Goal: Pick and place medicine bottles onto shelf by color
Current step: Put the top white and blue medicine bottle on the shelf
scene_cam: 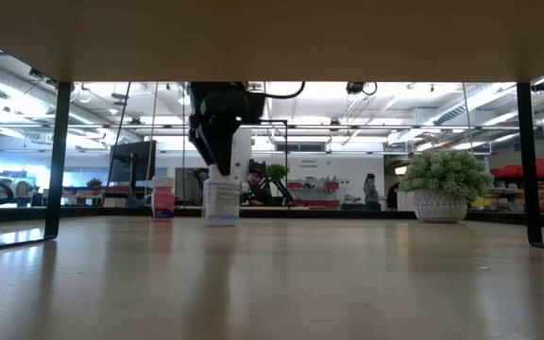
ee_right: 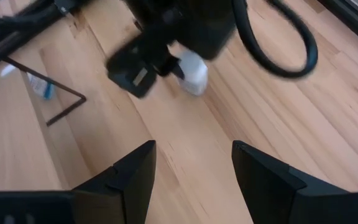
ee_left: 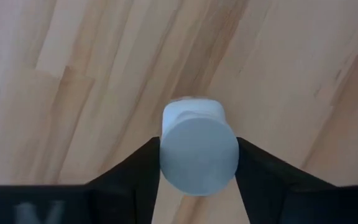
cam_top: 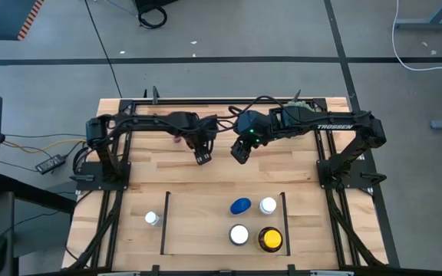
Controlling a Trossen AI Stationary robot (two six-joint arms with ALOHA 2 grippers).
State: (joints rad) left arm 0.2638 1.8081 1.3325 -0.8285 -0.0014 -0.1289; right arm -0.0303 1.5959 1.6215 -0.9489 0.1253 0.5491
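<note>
Two arms are out over the bench [cam_top: 282,172], both near its far middle. My left fingers [cam_top: 202,157] are down on a white-capped bottle [ee_left: 199,152]. In the left wrist view the round cap sits squarely between them, and each dark finger meets one side of it, so I record a grasp on that bottle. The low view shows its base standing on the wood, upright, under the lowered gripper. A reddish bottle [scene_cam: 162,198] stands upright just beside it, apart from it and untouched.

My right fingers [cam_top: 240,152] hang just beside the left ones, above bare wood. They are spread, with nothing between them, and face the left gripper and its bottle.

The shelf [cam_top: 198,230] is at the near edge of the bench, well apart from both grippers. Four bottles stand in its right half: a blue bottle [cam_top: 240,205], a white-capped one [cam_top: 268,205], a second white-capped one [cam_top: 239,234] and an amber bottle with a yellow cap [cam_top: 270,239]. One small white-capped bottle [cam_top: 152,218] stands just outside the shelf's left bar.

A spiky green plant [scene_cam: 447,179] sits in a pot at the far right of the bench.
</note>
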